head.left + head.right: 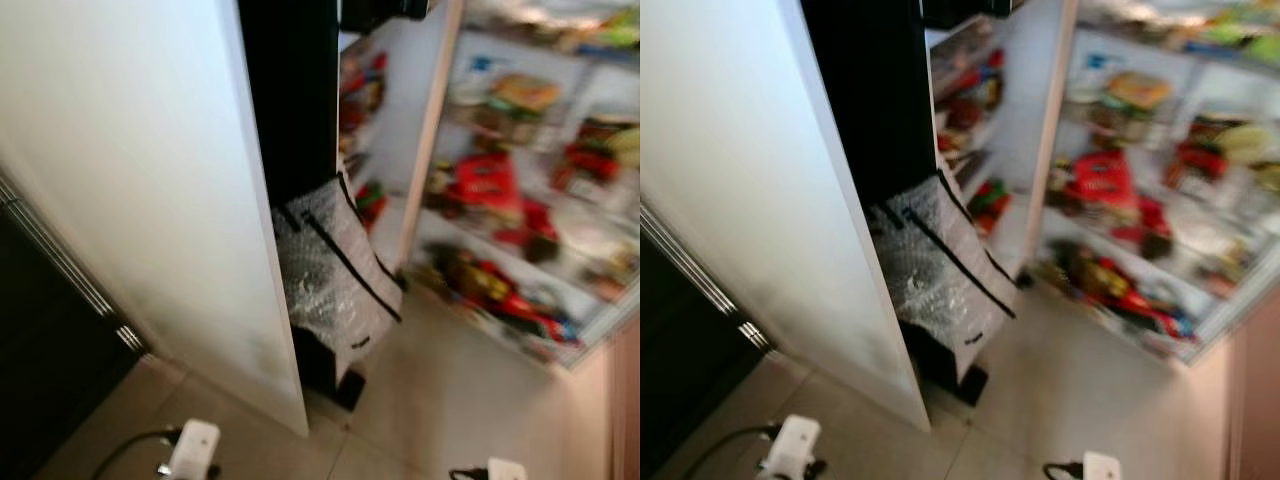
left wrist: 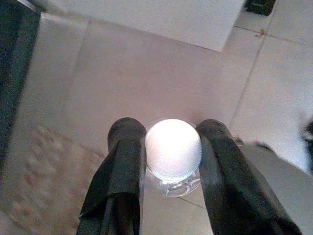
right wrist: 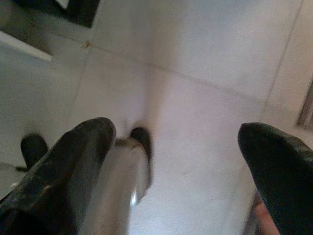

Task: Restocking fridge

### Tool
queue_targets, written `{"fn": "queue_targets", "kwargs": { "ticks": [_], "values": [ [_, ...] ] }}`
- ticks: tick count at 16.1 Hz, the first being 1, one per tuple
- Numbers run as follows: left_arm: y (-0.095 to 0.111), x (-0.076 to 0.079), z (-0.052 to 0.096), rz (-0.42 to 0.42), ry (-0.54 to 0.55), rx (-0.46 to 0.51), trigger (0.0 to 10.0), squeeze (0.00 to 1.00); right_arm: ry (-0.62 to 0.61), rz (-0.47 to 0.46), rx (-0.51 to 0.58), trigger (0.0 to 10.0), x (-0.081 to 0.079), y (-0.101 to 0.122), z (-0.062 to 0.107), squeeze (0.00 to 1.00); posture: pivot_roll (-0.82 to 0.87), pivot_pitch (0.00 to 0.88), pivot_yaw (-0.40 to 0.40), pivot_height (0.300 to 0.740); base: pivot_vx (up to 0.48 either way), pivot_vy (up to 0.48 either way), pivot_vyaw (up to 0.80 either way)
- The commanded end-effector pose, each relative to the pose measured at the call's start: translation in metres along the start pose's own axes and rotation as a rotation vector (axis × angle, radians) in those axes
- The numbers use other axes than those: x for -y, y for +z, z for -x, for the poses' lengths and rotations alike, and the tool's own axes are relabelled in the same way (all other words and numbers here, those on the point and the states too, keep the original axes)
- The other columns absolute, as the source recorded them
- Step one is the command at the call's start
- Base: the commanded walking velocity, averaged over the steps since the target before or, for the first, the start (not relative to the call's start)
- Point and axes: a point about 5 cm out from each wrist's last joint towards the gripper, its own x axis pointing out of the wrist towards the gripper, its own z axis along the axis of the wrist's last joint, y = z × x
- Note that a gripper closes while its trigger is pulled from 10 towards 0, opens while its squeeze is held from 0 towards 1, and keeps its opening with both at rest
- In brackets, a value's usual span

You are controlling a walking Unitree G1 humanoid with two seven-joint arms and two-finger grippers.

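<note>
One fridge (image 1: 520, 200) stands open ahead, its shelves crowded with blurred red, green and yellow packages too smeared to count. One silvery bag (image 1: 335, 275) with black straps leans against the bottom of the white door (image 1: 130, 200), on the tiled floor (image 1: 450, 400).

Both arms hang low, pointing down at the floor. In the head views their wrists show at the bottom edge, one on the left and one on the right.

The left gripper (image 2: 171, 156) has its jaws closed on one bottle (image 2: 173, 149), seen from above: a white ribbed cap with clear plastic below it. The two black fingers (image 2: 122, 166) press the cap from either side, so the bottle sits squarely between them, well short of the fridge.

The right gripper (image 3: 181, 161) holds nothing; its jaws are spread wide, with bare floor tiles showing between the two fingers (image 3: 73, 161).
</note>
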Motion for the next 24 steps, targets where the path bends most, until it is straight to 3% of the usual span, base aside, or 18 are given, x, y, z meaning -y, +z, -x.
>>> {"fn": "queue_targets", "kwargs": {
  "ticks": [1, 5, 9, 15, 21, 24],
  "values": [
    [-0.0074, -0.0073, 0.0018, -0.008, 0.014, -0.029, 10.0, 0.00, 0.018, 0.005, 0.009, 10.0, -0.0068, 0.0040, -0.0011, 0.00, 0.01, 0.055, 0.023, 0.740, 0.000, -0.472, 0.80],
    [-0.0082, -0.0081, 0.0021, -0.008, 0.013, -0.031, 10.0, 0.00, 0.024, 0.004, 0.006, 10.0, -0.0076, 0.0029, -0.0010, 0.00, 0.01, 0.056, 0.024, 0.740, 0.000, -0.472, 0.75],
    [-0.0088, -0.0079, 0.0022, -0.009, 0.011, -0.033, 10.0, 0.00, 0.029, 0.012, 0.006, 10.0, -0.0075, 0.0037, -0.0011, 0.00, 0.01, 0.056, 0.024, 0.740, 0.000, -0.472, -0.11],
    [-0.0076, -0.0045, 0.0016, -0.007, 0.005, -0.032, 10.0, 0.00, 0.042, 0.028, 0.006, 10.0, -0.0083, 0.0057, -0.0015, 0.00, 0.00, 0.050, 0.021, 0.740, 0.000, -0.472, 0.71],
    [-0.0075, -0.0037, 0.0016, -0.002, 0.006, -0.031, 10.0, 0.00, 0.058, 0.085, -0.003, 10.0, -0.0101, 0.0058, -0.0017, 0.00, 0.01, 0.051, 0.016, 0.740, 0.000, -0.472, 0.29],
    [-0.0080, -0.0040, 0.0017, -0.003, 0.004, -0.033, 10.0, 0.00, 0.059, 0.066, -0.001, 10.0, -0.0109, 0.0054, -0.0016, 0.00, 0.00, 0.050, 0.021, 0.740, 0.000, -0.472, 0.19]
  ]
}}
